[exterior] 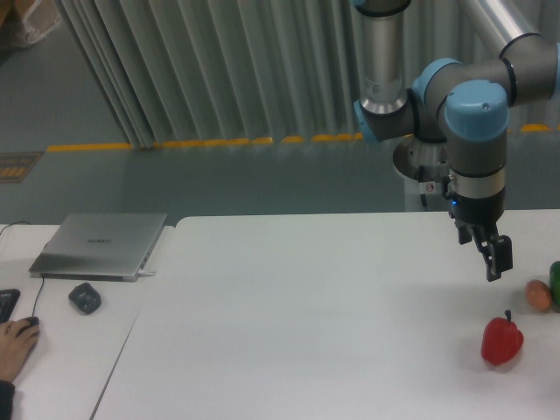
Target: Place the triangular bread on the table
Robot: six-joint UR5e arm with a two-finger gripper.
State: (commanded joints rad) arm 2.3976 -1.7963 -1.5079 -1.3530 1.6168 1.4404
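Observation:
The triangular bread is out of view. My gripper (494, 271) hangs high above the white table (297, 315) near its right side, dark fingers pointing down. I see the fingers edge-on, so the gap between them does not show, and nothing visible sits between them. The gripper is just left of and above a small orange-tan ball (538, 295), and above a red bell pepper (501, 339) that stands on the table.
A green object (556, 280) is cut off by the right edge beside the ball. On the smaller desk at the left lie a silver laptop (101, 245), a dark mouse (85, 298) and a person's hand (16, 343).

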